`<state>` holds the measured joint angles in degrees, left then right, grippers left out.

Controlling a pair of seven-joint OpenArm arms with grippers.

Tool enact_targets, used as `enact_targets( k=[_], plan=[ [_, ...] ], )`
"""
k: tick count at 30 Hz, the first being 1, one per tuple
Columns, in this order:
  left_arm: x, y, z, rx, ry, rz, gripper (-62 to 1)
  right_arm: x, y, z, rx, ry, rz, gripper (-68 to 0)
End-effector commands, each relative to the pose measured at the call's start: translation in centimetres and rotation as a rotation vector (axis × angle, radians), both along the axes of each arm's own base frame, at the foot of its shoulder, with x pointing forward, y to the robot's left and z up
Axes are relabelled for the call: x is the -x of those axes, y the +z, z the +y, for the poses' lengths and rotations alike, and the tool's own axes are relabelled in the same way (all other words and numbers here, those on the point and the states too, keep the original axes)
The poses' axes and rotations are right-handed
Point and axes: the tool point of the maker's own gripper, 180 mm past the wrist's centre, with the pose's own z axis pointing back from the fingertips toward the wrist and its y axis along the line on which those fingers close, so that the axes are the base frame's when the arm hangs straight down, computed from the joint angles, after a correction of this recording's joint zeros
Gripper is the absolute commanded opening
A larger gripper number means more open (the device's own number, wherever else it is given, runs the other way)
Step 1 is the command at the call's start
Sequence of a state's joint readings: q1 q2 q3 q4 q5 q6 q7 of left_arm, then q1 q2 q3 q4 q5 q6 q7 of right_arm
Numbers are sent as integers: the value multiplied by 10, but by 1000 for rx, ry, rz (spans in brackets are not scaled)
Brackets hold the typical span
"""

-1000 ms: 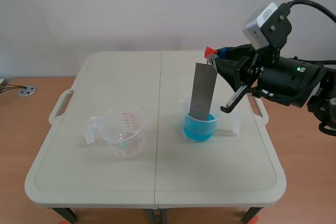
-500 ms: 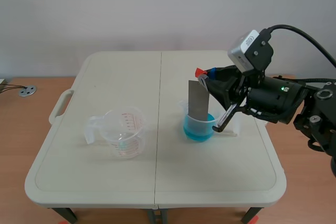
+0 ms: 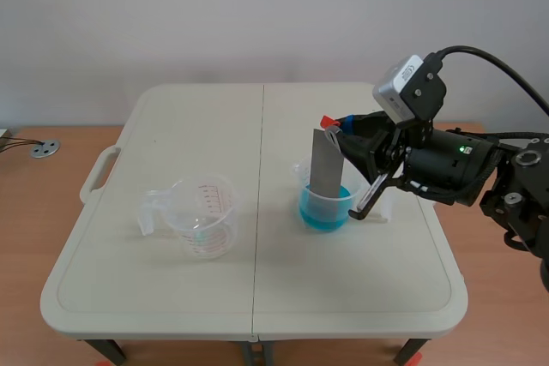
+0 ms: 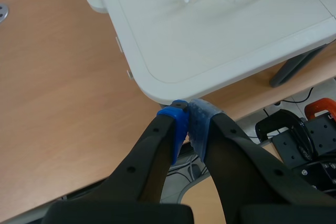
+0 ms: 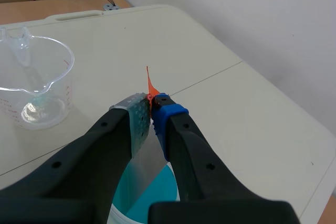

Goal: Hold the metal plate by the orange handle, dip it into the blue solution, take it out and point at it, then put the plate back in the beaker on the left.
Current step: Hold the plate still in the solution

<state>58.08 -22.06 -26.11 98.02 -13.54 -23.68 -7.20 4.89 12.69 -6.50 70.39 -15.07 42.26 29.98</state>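
Observation:
A grey metal plate (image 3: 324, 160) stands upright with its lower end in the blue solution of a clear beaker (image 3: 326, 205) right of the table's middle. My right gripper (image 3: 337, 125) is shut on the plate's orange handle (image 3: 328, 120) at its top. In the right wrist view the orange handle (image 5: 150, 88) sticks out from between the pads of the right gripper (image 5: 153, 104), with the blue solution (image 5: 157, 195) under them. An empty clear measuring beaker (image 3: 201, 214) sits at the left. My left gripper (image 4: 187, 120) is shut on nothing, off the table's near left corner.
The white folding table (image 3: 171, 117) has a carrying handle (image 3: 99, 173) at its left edge. A metal disc with cables (image 3: 43, 149) lies on the wooden desk top at far left. Black clamps and gear (image 4: 302, 137) sit below the table in the left wrist view.
The right arm has come down and leftward, lowering the plate deeper into the blue beaker; over the last half second it barely shifted. The left beaker has not moved.

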Motion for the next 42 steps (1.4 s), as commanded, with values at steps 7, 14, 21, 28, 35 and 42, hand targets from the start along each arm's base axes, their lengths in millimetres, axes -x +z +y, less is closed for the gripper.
enact_targets(
  k=[7,14,21,28,35,42],
  plan=[
    [-4,6,-4,18,-3,-26,-593,-4,7,0,-5,4,-21,-662],
    [-4,6,-4,18,-3,-26,-593,-4,8,0,-8,5,-23,-662],
    [-4,6,-4,18,-3,-26,-593,-4,8,0,-8,5,-23,-662],
    [-4,6,-4,18,-3,-27,-593,-4,8,0,-10,6,-25,-662],
    [-8,7,-4,15,-5,-36,-593,-4,8,0,-10,6,-26,-662],
    [-9,7,-4,15,-5,-38,-593,-4,9,0,-12,7,-27,-662]
  ],
)
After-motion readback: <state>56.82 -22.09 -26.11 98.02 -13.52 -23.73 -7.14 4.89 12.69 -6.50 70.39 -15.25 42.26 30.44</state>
